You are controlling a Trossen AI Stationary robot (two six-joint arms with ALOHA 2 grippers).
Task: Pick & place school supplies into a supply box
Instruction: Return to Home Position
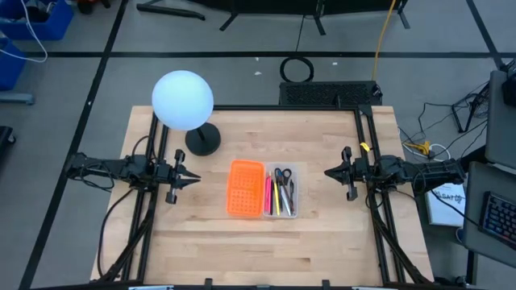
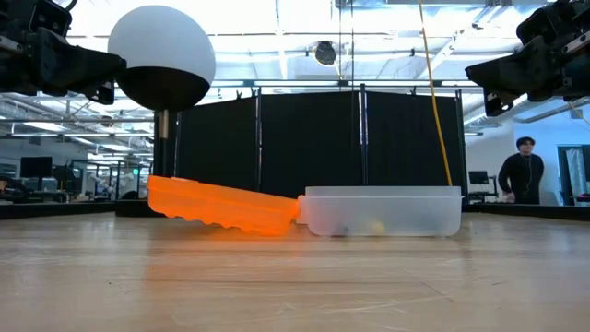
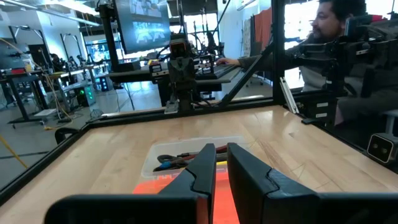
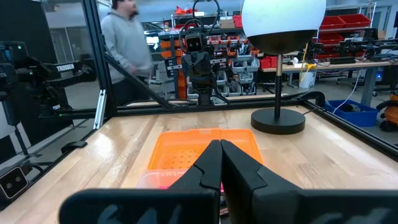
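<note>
The supply box lies open at mid-table. Its orange half with the grid of holes (image 1: 246,188) sits to the left of the clear tray (image 1: 295,171). Pink, yellow and black pens (image 1: 274,197) and the black-handled scissors (image 1: 283,176) lie inside the tray. In the low view the orange half (image 2: 221,205) slopes up away from the tray (image 2: 383,212), which sits flat on the table. My left gripper (image 1: 196,177) hovers left of the box and my right gripper (image 1: 329,171) hovers right of it. Both are raised, and level, the left slightly open and the right shut, and both hold nothing.
A white globe lamp (image 1: 183,100) on a black round base (image 1: 202,141) stands near the far-left part of the table, behind my left gripper. Bare wood lies in front of the box toward the near edge. People are in the room beyond the table.
</note>
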